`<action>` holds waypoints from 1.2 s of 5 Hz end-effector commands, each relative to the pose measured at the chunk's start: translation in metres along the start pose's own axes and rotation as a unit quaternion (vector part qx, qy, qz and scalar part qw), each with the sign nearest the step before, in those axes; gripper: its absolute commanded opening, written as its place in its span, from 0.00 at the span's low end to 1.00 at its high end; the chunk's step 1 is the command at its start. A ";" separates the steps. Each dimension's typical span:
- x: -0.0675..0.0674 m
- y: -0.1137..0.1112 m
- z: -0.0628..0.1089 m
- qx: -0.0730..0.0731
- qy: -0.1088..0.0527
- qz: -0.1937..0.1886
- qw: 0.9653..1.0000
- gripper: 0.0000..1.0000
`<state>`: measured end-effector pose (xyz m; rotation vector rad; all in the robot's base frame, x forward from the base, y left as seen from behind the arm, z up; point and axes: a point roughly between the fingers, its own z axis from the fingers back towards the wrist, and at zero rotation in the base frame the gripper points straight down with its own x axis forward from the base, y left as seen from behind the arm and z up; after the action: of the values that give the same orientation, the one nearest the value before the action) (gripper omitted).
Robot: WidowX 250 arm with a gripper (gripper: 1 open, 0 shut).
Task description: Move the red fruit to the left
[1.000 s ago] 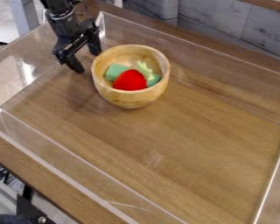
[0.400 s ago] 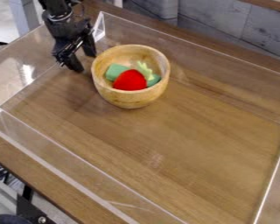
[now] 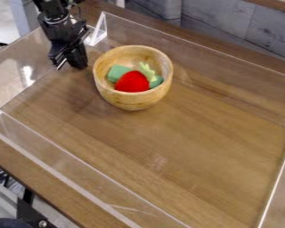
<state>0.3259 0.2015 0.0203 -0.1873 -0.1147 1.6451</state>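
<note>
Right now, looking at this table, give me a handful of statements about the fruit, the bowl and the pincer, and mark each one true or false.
1. The red fruit lies inside the wooden bowl. True.
2. The pincer is gripping the red fruit. False: it stands outside the bowl, on the picture's left of it, with its jaws shut on nothing.
3. Green pieces share the bowl with the fruit. True.
4. The bowl has tipped onto its side. False: it sits upright on the wooden tabletop.
5. The pincer points roughly downward at the table. True.
</note>
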 end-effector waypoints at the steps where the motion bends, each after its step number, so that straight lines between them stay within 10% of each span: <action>1: 0.005 -0.002 0.005 -0.002 -0.010 0.015 1.000 0.00; 2: 0.010 0.012 0.007 0.002 -0.014 0.021 1.000 0.00; 3: 0.014 0.011 0.009 0.004 -0.020 0.033 0.999 1.00; 6: -0.009 0.012 0.011 0.008 -0.031 0.046 0.998 1.00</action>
<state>0.3097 0.1926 0.0210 -0.1235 -0.1142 1.7457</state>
